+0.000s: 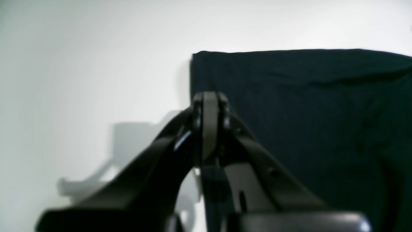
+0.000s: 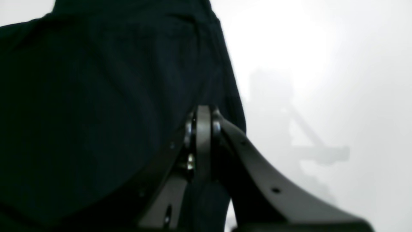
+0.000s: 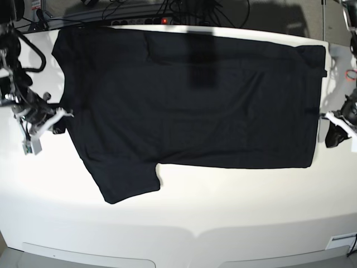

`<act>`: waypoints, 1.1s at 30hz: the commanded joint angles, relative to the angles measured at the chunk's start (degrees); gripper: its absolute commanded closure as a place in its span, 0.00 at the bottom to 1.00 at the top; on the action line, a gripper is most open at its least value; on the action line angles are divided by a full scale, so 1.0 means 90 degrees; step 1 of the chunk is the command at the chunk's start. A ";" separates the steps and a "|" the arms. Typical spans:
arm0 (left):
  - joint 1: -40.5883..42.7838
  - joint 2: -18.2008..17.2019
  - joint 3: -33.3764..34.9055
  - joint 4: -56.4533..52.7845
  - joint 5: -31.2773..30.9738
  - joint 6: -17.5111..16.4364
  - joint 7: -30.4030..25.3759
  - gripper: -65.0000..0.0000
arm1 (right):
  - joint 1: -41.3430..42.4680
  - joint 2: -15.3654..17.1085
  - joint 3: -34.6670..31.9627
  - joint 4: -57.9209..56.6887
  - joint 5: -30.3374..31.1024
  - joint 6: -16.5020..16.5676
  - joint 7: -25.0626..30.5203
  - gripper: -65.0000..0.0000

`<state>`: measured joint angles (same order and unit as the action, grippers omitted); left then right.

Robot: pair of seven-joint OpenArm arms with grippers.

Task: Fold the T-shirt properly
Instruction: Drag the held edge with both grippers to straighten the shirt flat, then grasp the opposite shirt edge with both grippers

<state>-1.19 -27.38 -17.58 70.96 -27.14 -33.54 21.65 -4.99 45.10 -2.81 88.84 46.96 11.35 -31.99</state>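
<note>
A: Biggest first. White table [image 3: 184,212] fills the base view edge to edge, curved front edge along the bottom of the frame.

B: The T-shirt [image 3: 189,95] lies on it, spread flat, plain black side up. It covers most of the upper half of the frame. One short sleeve runs down to the lower left, ending in a rounded flap; the straight hem runs down the right side.

A: Any print showing?

B: None on the upward face. A darker rectangular shadow sits on the cloth at upper centre.

A: Arms next.

B: Right gripper [image 3: 57,121] at the frame's left, just at the shirt's edge near the sleeve. In the right wrist view the right gripper [image 2: 203,129] has its jaws pressed together, with no cloth between the fingers. Black fabric fills the left of that frame, white table the right.

A: So clamped on the shirt?

B: It doesn't look so, blur allowing.

A: And the other?

B: Left gripper [image 3: 334,134] at the frame's right, just beside the hem. In the left wrist view the left gripper [image 1: 210,116] also shows closed jaws, with nothing hanging between the fingers. The shirt's corner sits just above the tips there.

A: Smaller items?

B: Cables [image 3: 167,8] along the top edge, behind the table.
</note>
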 commanded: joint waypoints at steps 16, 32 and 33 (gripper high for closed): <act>-0.4080 0.0080 -0.0029 -0.5697 0.2416 -0.0718 -0.0330 0.67 | 0.2159 0.0155 -0.1763 -0.1098 -0.0194 0.0034 -0.0024 1.00; -0.4354 -0.0058 -0.0029 -0.6137 0.2533 -0.0718 -0.0423 0.67 | 0.2263 0.0158 -0.1763 -0.1098 -0.0194 0.0034 -0.0029 1.00; -0.4398 -0.0119 -0.0029 -0.6135 0.2346 -0.0718 -0.0214 0.67 | 0.2263 0.0158 -0.1763 -0.1098 -0.0197 0.0034 -0.0027 1.00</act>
<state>-38.68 -27.44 -17.85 14.98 -5.41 -39.33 21.08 13.98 45.25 -19.25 78.35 45.15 11.64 -33.17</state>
